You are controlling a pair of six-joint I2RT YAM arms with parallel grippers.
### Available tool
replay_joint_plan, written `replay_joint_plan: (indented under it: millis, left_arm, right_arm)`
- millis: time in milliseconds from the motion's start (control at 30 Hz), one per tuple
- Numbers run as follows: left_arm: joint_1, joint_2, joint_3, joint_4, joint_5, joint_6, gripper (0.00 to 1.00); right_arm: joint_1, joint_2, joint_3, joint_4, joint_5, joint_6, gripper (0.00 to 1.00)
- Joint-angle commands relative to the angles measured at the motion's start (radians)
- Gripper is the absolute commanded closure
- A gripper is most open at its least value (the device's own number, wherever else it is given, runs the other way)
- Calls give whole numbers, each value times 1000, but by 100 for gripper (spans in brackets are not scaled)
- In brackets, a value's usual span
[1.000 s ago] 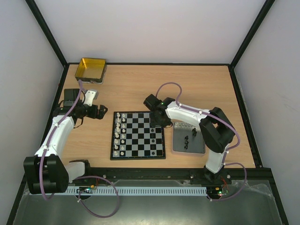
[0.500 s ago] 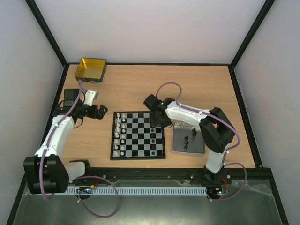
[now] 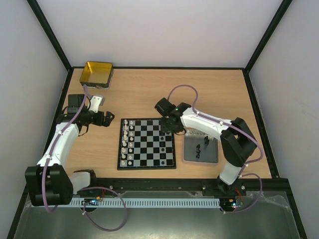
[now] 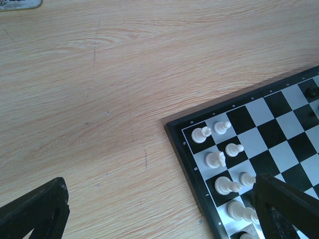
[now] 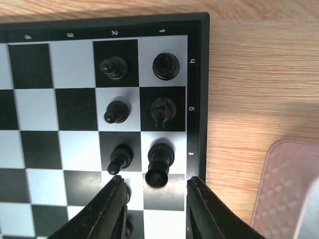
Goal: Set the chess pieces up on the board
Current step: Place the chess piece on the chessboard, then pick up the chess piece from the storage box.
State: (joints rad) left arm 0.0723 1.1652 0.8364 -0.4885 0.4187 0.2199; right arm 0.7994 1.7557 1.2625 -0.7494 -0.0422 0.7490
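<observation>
The board (image 3: 146, 143) lies mid-table. White chess pieces (image 3: 127, 142) fill its two left columns, and several black ones (image 3: 163, 130) stand at its upper right. My right gripper (image 3: 168, 128) hovers over that corner. In the right wrist view it (image 5: 155, 185) is open, its fingers (image 5: 113, 206) either side of a tall black piece (image 5: 160, 160) that stands on the edge column, not touching it. More black pieces (image 5: 116, 112) stand beyond. My left gripper (image 3: 107, 119) is open and empty left of the board; its wrist view shows white pieces (image 4: 215, 159) at the board's corner (image 4: 175, 130).
A grey tray (image 3: 201, 147) with a few black pieces (image 3: 198, 149) lies right of the board; its corner (image 5: 294, 189) shows in the right wrist view. A gold tin (image 3: 96, 73) stands at the back left.
The right arm has shifted slightly, its elbow swinging to the right while the gripper stays over the board's upper right corner. The left arm has not moved.
</observation>
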Motion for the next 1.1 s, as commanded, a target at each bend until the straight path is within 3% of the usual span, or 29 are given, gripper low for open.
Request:
replay_joint_plan:
  millis: [0,200,567,1067]
  left_arm:
    - [-3,4,3,-9,13,6,1]
    - [-3,-4,1,-11,11,7,1]
    - [-7,0,3,-10,12,9,0]
    - [-8,-2,4,-15,8,7,1]
  right_arm:
    - [7,-100,-31,-6,24,18,67]
    - [-10,-225,-95,-47,100,54,67]
    - [-157,-448,-389,-69,101,97,67]
    - [-182,-496,-556,-7,79,114,67]
